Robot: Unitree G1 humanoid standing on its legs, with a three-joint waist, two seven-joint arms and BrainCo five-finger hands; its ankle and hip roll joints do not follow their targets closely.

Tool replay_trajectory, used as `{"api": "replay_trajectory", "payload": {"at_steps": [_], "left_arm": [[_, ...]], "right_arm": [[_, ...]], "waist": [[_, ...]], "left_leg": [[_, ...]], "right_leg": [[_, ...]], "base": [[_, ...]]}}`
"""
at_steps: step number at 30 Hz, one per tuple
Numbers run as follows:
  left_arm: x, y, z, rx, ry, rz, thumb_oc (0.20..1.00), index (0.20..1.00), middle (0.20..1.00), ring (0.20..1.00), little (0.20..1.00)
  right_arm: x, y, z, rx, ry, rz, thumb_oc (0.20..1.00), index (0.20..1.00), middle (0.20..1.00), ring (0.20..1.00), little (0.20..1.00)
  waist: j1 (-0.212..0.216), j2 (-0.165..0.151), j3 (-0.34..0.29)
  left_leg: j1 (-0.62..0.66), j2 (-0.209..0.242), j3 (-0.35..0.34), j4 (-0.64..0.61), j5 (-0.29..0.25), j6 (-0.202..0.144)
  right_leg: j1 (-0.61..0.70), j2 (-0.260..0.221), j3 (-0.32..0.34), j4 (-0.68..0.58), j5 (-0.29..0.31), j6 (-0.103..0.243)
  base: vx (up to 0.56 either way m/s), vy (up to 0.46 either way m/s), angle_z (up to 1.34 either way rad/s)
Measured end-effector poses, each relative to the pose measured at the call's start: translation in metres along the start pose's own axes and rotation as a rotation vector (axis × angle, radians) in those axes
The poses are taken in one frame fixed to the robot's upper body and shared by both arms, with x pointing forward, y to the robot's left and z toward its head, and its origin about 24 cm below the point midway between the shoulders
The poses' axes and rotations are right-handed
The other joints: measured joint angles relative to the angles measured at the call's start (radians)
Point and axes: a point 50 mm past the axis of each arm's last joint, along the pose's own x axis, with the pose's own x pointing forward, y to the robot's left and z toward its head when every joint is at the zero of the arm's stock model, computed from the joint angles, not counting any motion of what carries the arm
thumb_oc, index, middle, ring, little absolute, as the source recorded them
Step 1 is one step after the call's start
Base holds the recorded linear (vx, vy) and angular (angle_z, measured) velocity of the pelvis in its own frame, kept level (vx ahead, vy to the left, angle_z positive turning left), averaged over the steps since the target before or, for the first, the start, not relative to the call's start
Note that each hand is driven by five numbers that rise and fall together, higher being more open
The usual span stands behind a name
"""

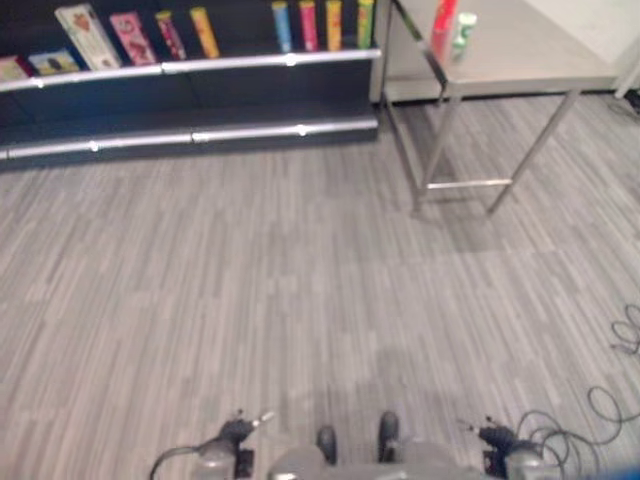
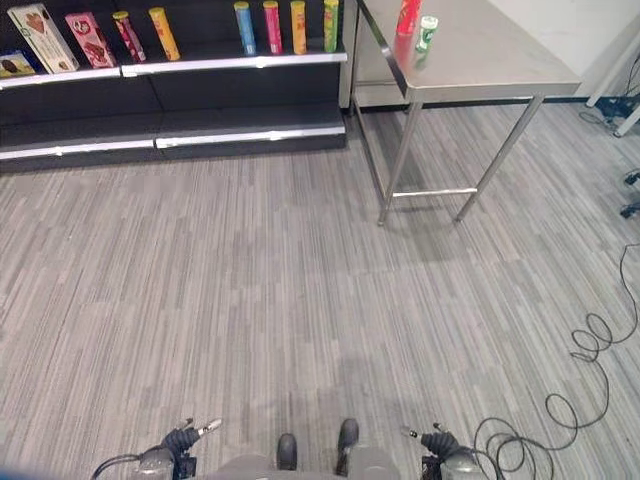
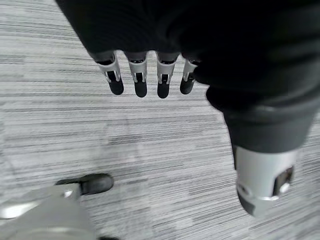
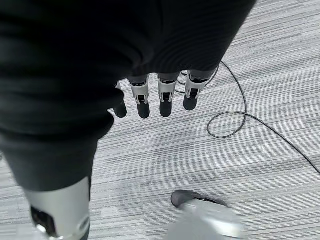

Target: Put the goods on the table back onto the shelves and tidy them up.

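Steel worktop at far right, beside the end of the dark shelves; two goods near its far left edge, a red canister and, just beside it, a smaller green-and-white bottle, both upright and apart from the shelved stock. Upper shelf carrying a row of upright tubes toward its right end, two leaning tubes farther left, and boxes tilted back at its left end, faces turned outward, presumably for display; lower shelf bare where visible. Left robot hand hanging over grey plank floor, fingers straight and slack, holding nothing; right robot hand likewise, fingers extended downward and empty. Both arms low at the sides, well apart from worktop and shelves, a posture suited to walking rather than reaching. Task judged at its opening: goods untouched on the worktop, approach to its left edge needed before any grasp
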Motion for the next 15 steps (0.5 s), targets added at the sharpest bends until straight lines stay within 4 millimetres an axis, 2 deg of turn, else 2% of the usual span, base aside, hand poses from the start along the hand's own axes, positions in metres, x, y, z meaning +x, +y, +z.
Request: {"api": "replay_trajectory", "payload": {"at_steps": [1, 2, 3, 5, 6, 7, 9, 10, 12, 13, 14, 15], "left_arm": [[0.0, 0.001, -0.001, 0.001, 0.001, 0.003, 1.0, 1.0, 1.0, 1.0, 1.0], [-0.002, 0.005, -0.008, 0.003, 0.022, 0.013, 1.0, 1.0, 1.0, 1.0, 1.0], [-0.002, 0.007, -0.01, 0.007, 0.031, 0.016, 1.0, 1.0, 1.0, 1.0, 1.0], [-0.002, 0.01, -0.011, 0.008, 0.042, 0.027, 1.0, 1.0, 1.0, 1.0, 1.0], [-0.001, 0.011, -0.01, 0.008, 0.046, 0.034, 1.0, 1.0, 1.0, 1.0, 1.0], [-0.001, 0.011, -0.008, 0.004, 0.042, 0.034, 1.0, 1.0, 1.0, 1.0, 1.0], [-0.001, 0.008, -0.008, -0.002, 0.039, 0.027, 1.0, 1.0, 1.0, 1.0, 1.0], [-0.001, 0.005, -0.009, -0.006, 0.041, 0.021, 1.0, 1.0, 1.0, 1.0, 1.0], [-0.003, 0.004, -0.014, -0.006, 0.051, 0.018, 1.0, 1.0, 1.0, 1.0, 1.0], [-0.003, 0.0, -0.016, -0.01, 0.057, 0.009, 1.0, 1.0, 1.0, 1.0, 1.0], [-0.004, -0.004, -0.02, -0.016, 0.064, -0.003, 1.0, 1.0, 1.0, 1.0, 1.0], [-0.005, -0.012, -0.02, -0.022, 0.065, -0.025, 1.0, 1.0, 1.0, 1.0, 1.0]], "right_arm": [[0.0, 0.004, -0.003, -0.004, 0.008, 0.01, 1.0, 1.0, 1.0, 1.0, 1.0], [0.0, 0.006, -0.001, -0.001, 0.003, 0.014, 1.0, 1.0, 1.0, 1.0, 1.0], [0.0, 0.006, -0.003, -0.001, 0.006, 0.015, 1.0, 1.0, 1.0, 1.0, 1.0], [0.0, 0.008, 0.002, -0.002, -0.012, 0.023, 1.0, 1.0, 1.0, 1.0, 1.0], [0.0, 0.011, 0.007, -0.003, -0.033, 0.031, 1.0, 1.0, 1.0, 1.0, 1.0], [0.0, 0.013, 0.009, -0.001, -0.04, 0.036, 1.0, 1.0, 1.0, 1.0, 1.0], [-0.001, 0.016, 0.0, 0.001, -0.017, 0.042, 1.0, 1.0, 1.0, 1.0, 1.0], [-0.003, 0.017, -0.009, 0.002, 0.012, 0.045, 1.0, 1.0, 1.0, 1.0, 1.0], [-0.004, 0.018, -0.02, 0.003, 0.037, 0.047, 1.0, 1.0, 1.0, 1.0, 1.0], [-0.005, 0.015, -0.023, 0.002, 0.046, 0.041, 1.0, 1.0, 1.0, 1.0, 1.0], [-0.005, 0.012, -0.024, -0.004, 0.048, 0.035, 1.0, 1.0, 1.0, 1.0, 1.0], [-0.005, 0.009, -0.028, -0.014, 0.067, 0.029, 1.0, 1.0, 1.0, 1.0, 1.0]], "waist": [[0.003, -0.014, 0.0], [0.001, -0.024, -0.001], [-0.001, -0.036, -0.004], [-0.013, -0.051, 0.002], [-0.028, -0.066, 0.006], [-0.04, -0.071, 0.006], [-0.051, -0.081, 0.007], [-0.059, -0.09, 0.001], [-0.068, -0.101, -0.008], [-0.067, -0.09, -0.012], [-0.073, -0.058, -0.016], [-0.086, -0.008, -0.03]], "left_leg": [[0.006, -0.008, -0.006, -0.003, -0.006, 0.005], [0.004, -0.011, -0.022, -0.004, -0.008, 0.011], [0.006, -0.01, -0.03, -0.005, -0.009, 0.009], [0.001, -0.008, -0.052, -0.007, -0.011, 0.008], [0.003, -0.009, -0.055, -0.006, -0.021, 0.002], [0.01, -0.009, -0.065, -0.006, -0.036, -0.009], [0.047, -0.006, -0.081, -0.009, -0.059, -0.015], [0.089, -0.002, -0.097, -0.009, -0.095, -0.03], [0.141, 0.001, -0.121, -0.02, -0.133, -0.051], [0.161, 0.025, -0.136, -0.025, -0.15, -0.068], [0.166, 0.059, -0.146, -0.023, -0.169, -0.081], [0.183, 0.129, -0.164, -0.015, -0.161, -0.114]], "right_leg": [[-0.027, -0.04, 0.005, 0.029, 0.0, 0.005], [-0.036, -0.067, 0.004, -0.039, 0.001, 0.015], [-0.038, -0.074, 0.003, -0.105, 0.007, 0.026], [-0.023, -0.063, 0.002, -0.348, 0.034, 0.068], [-0.02, -0.056, -0.007, -0.53, 0.064, 0.105], [-0.019, -0.05, -0.035, -0.612, 0.086, 0.116], [-0.02, -0.046, -0.086, -0.65, 0.119, 0.112], [-0.011, -0.037, -0.125, -0.64, 0.142, 0.104], [0.004, -0.031, -0.132, -0.608, 0.141, 0.091], [0.015, -0.02, -0.136, -0.583, 0.203, 0.045], [0.012, -0.003, -0.157, -0.548, 0.205, 0.029], [0.028, 0.054, -0.17, -0.503, 0.182, -0.008]], "base": [[0.24, -0.122, 0.28], [0.26, -0.138, 0.19], [0.38, -0.185, 0.17], [0.37, -0.13, 0.06], [0.44, -0.126, 0.11], [0.41, -0.103, 0.21], [0.42, -0.106, 0.33], [0.31, -0.086, 0.45], [0.39, -0.182, 0.42], [0.48, -0.249, 0.37], [0.45, -0.238, 0.71], [0.56, -0.307, 0.71]]}}
